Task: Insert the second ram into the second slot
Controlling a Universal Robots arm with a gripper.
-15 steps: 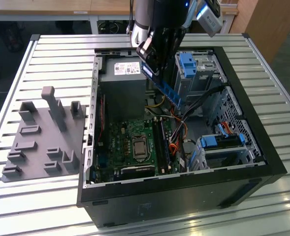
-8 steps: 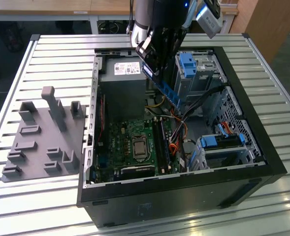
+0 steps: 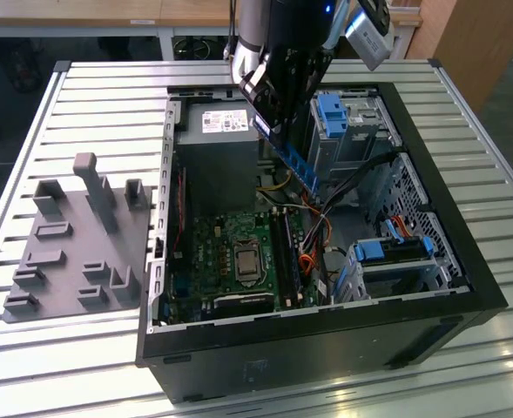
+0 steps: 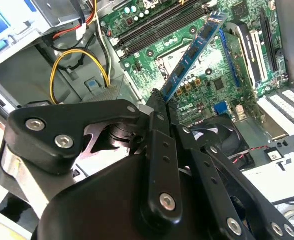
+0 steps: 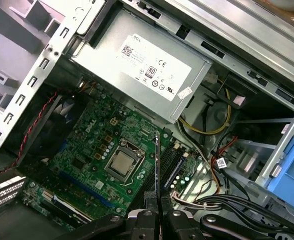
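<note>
Closest to the lens in the second wrist view, the gripper (image 4: 160, 100) is a set of matte black, rounded links joined by bright metal pins. Its fingers are drawn narrow and pinch one end of the second ram (image 4: 194, 50). The ram is a thin, flat blue circuit-board stick with a row of dark chips. It juts out at a slant above the green motherboard (image 4: 214, 85).

In the first wrist view the ram (image 5: 156, 160) shows edge-on as a slim dark line. It hangs clear above the long black memory slots (image 5: 171, 162), just beside the square metal processor socket (image 5: 122, 162).

The grey sheet-metal power supply (image 5: 112, 35) carries a white label (image 5: 151, 62) of small print and certification marks.

In the exterior view the gripper (image 3: 273, 122) holds the ram (image 3: 295, 165) tilted over the open black computer case (image 3: 452, 187). The case lies on a ribbed aluminium table (image 3: 91, 96), next to a grey moulded fixture plate (image 3: 73, 244). Chunky light-blue plastic brackets (image 3: 330, 109) sit in the drive bays.
</note>
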